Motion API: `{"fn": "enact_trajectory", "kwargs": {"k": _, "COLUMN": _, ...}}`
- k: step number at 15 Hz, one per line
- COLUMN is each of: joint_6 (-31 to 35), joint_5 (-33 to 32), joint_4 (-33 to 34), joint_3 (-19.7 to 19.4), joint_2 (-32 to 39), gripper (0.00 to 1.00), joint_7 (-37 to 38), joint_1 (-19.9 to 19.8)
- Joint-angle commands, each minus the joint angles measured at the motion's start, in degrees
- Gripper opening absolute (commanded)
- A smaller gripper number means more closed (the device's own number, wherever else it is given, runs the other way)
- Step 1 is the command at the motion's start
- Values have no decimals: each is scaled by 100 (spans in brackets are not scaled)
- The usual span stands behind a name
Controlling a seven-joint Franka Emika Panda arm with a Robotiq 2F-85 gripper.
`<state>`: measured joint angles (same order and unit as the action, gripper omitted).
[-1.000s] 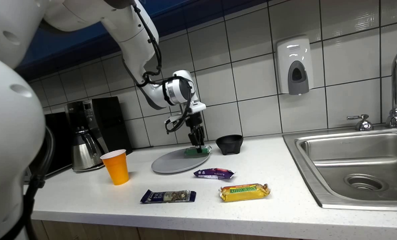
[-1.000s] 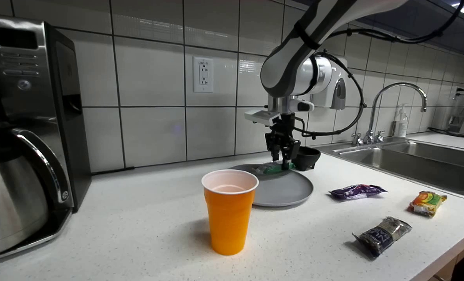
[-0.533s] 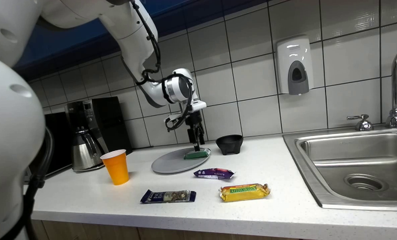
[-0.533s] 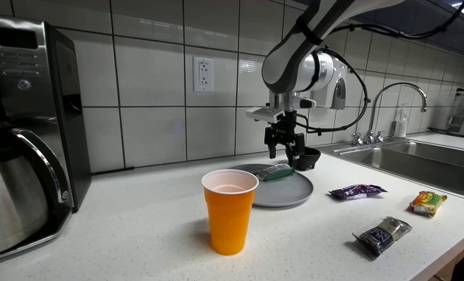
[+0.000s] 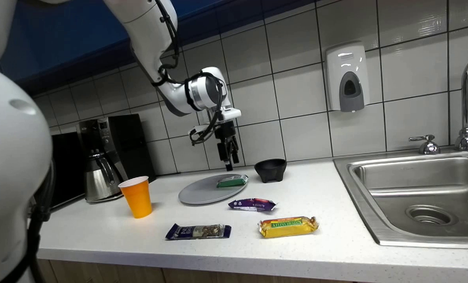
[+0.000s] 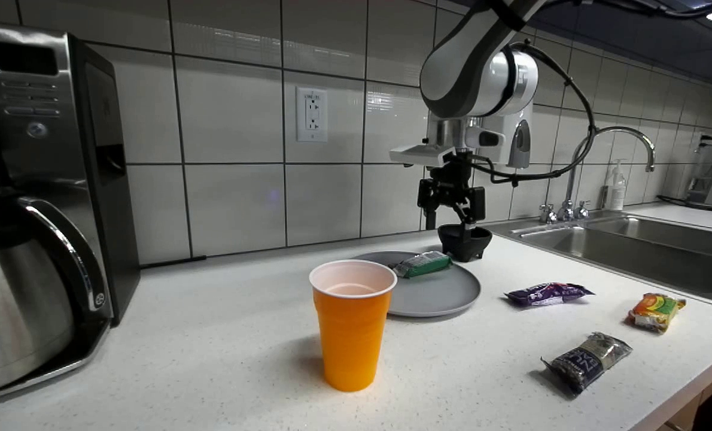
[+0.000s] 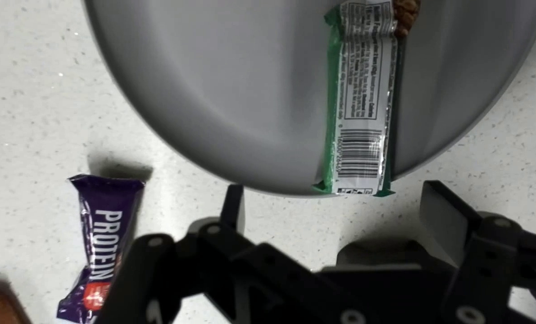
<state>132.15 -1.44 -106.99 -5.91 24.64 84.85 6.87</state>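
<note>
In the wrist view the green bar [image 7: 361,103] lies on the plate [image 7: 223,81], long axis running nearly 12 to 6 o'clock, its barcode end pointing to 6 at the plate's edge. At 8 o'clock from it lies the purple bar [image 7: 101,243]. The gripper [image 7: 333,197] hangs above, clear of both, jaws wide apart. In an exterior view the green bar runs roughly 9 to 3.
</note>
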Motion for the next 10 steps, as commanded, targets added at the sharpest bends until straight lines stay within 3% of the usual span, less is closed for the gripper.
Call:
{"fn": "enact_trajectory", "kwargs": {"k": 1, "joint_6": -67, "joint_5": 8, "joint_4": -659, "joint_3": 24, "joint_2": -646, "gripper": 100, "joint_7": -80, "joint_1": -69}}
{"fn": "enact_trajectory", "kwargs": {"k": 10, "joint_6": -71, "joint_5": -116, "joint_4": -1459, "joint_3": -95, "joint_2": -1232, "gripper": 100, "joint_7": -2, "joint_1": -252}}
